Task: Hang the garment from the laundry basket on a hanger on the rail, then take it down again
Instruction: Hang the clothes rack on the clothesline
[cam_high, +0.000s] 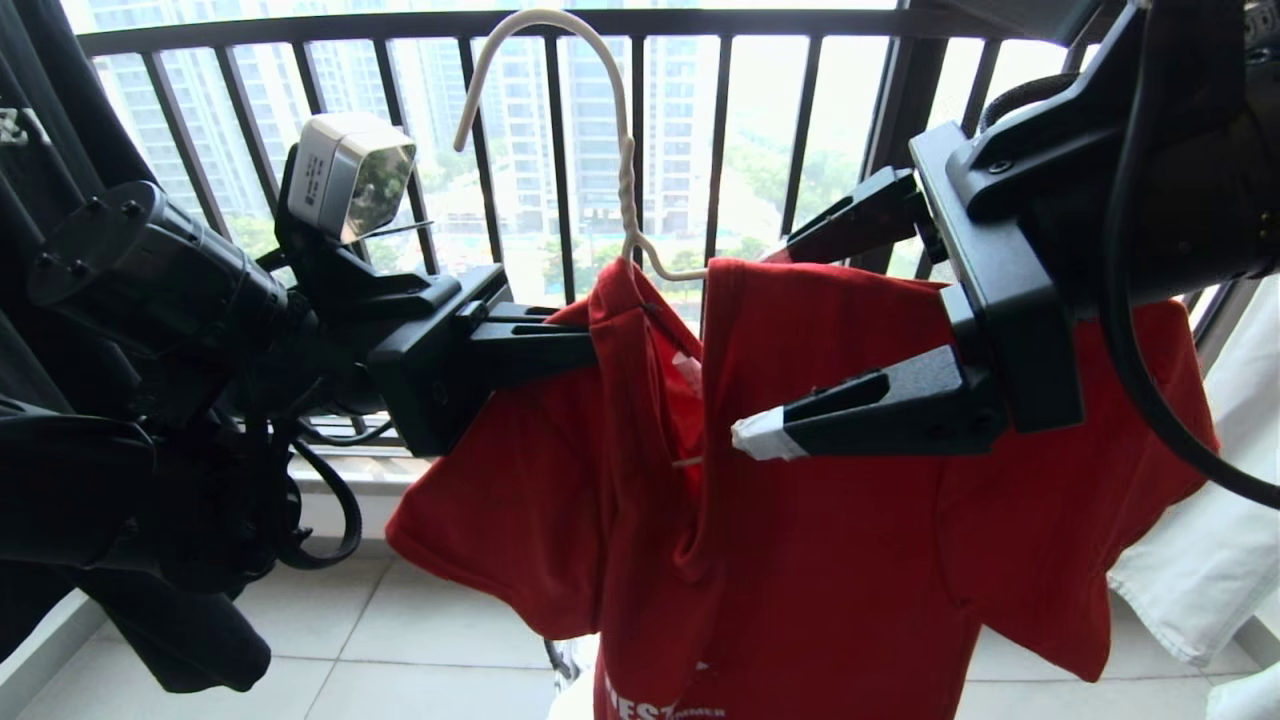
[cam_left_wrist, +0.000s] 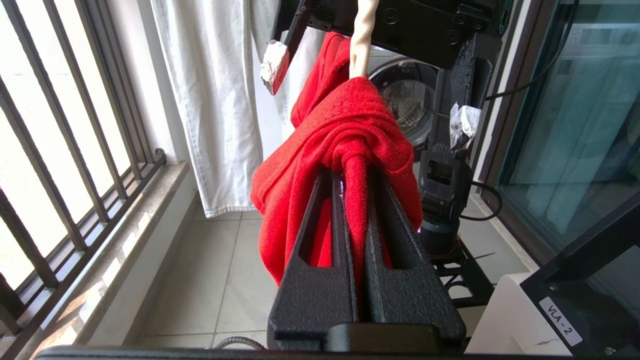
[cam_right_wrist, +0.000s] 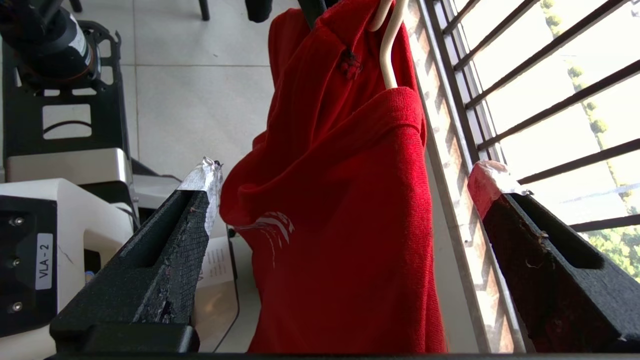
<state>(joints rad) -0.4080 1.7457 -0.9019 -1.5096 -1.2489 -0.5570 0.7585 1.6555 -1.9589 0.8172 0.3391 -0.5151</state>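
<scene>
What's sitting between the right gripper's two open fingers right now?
The red T-shirt on the white hanger hangs between the right gripper's open fingers, touching neither, as the right wrist view shows.

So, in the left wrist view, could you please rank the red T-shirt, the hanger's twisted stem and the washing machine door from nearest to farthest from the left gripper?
1. Red T-shirt: pinched between the left gripper's shut fingers.
2. Hanger's twisted stem: just beyond, rising out of the shirt's collar.
3. Washing machine door: farthest, behind the shirt, partly hidden by it.

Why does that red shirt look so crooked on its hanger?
The red T-shirt sits lopsided on the white wire hanger: one shoulder is bunched and pinched in the left gripper, while the right gripper stands open around it.
</scene>
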